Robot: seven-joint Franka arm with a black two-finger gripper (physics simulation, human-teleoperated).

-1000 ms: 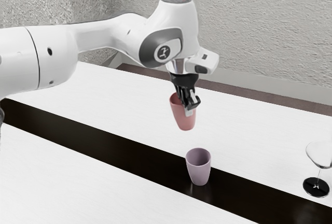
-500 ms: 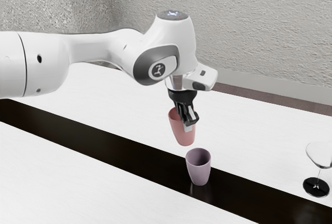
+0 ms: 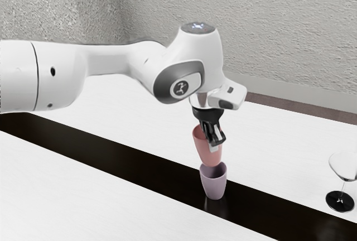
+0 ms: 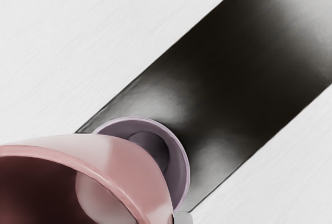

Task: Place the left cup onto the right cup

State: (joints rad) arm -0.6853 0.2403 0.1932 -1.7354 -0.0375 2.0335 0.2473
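From the exterior view's left, the white Franka arm (image 3: 111, 76) reaches over the white table (image 3: 83, 196). Its black two-finger gripper (image 3: 215, 139) pinches the rim of the tilted pink tapered cup (image 3: 201, 147). That cup's base meets the mouth of the upright mauve tapered cup (image 3: 213, 182), which stands on the table's dark stripe (image 3: 139, 160). A clear wine glass (image 3: 342, 168) stands far right.

Place: you are looking at a plain, home-like dining room.
Table: a long white table (image 3: 72, 196) with a dark stripe (image 3: 111, 154) spans the lower frame.
Wall: a rough grey plaster wall (image 3: 279, 23) runs across the top.
Drinkware: you see a pink cup (image 3: 202, 143) and a purple cup (image 3: 213, 181) at centre, and a wine glass (image 3: 341, 179) at the right edge.
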